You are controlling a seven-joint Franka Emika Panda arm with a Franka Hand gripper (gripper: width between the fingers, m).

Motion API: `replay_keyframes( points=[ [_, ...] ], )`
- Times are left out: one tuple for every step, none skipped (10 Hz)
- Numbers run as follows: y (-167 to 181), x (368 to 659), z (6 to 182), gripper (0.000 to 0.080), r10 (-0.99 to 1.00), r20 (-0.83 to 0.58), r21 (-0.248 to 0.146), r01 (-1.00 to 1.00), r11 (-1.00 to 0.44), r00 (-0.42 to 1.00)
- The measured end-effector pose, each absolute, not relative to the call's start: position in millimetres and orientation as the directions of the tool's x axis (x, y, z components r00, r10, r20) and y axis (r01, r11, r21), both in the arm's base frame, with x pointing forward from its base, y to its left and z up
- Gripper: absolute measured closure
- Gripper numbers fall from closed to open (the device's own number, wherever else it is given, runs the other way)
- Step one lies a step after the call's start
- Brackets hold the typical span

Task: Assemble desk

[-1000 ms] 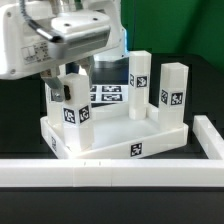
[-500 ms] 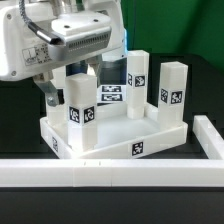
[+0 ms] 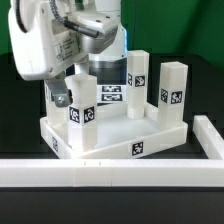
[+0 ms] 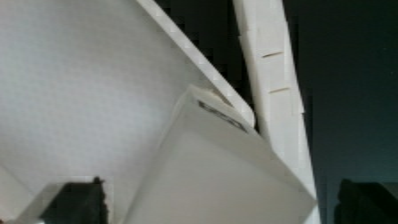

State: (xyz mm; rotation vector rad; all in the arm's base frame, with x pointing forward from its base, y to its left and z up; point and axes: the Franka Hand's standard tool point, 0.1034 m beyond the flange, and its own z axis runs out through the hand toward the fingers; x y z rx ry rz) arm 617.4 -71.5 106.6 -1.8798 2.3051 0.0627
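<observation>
Now gripper (image 3: 80, 68) jaws spread around leg (image 3: 82, 100) at panel (image 3: 120, 140) corner; retreating could nudge leg loose.

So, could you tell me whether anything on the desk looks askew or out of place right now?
Nothing stands out. The desk panel lies flat with its legs upright: the front leg, two on the exterior view's right, and one partly hidden behind the arm. None leans visibly.
</observation>
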Motion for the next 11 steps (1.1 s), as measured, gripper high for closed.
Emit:
replay_keyframes(
  points=[
    [-71.7,617.4,106.6,0.015,-0.984,-0.147,-0.087,-0.99,0.114,-0.1],
    [-71.2,616.7,106.4,0.015,-0.99,-0.14,-0.091,-0.995,0.032,-0.019],
    [-69.5,614.8,107.4,0.015,-0.987,-0.129,-0.065,-0.994,-0.088,0.096],
    [-68.9,618.1,110.6,0.015,-0.967,-0.11,-0.064,-0.973,-0.222,0.228],
    [-67.6,620.4,112.5,0.015,-0.951,-0.108,-0.066,-0.957,-0.283,0.289],
    [-67.5,621.2,113.9,0.015,-0.909,-0.098,-0.065,-0.914,-0.4,0.405],
    [-67.6,623.8,115.5,0.015,-0.859,-0.087,-0.066,-0.863,-0.501,0.505],
    [-68.3,625.7,115.5,0.015,-0.805,-0.076,-0.073,-0.808,-0.584,0.589],
    [-68.5,625.5,114.9,0.015,-0.742,-0.069,-0.079,-0.745,-0.663,0.667],
    [-68.7,625.8,115.2,0.015,-0.68,-0.059,-0.075,-0.682,-0.727,0.731],
    [-67.8,626.2,115.7,0.015,-0.627,-0.05,-0.066,-0.629,-0.774,0.777]
  ],
)
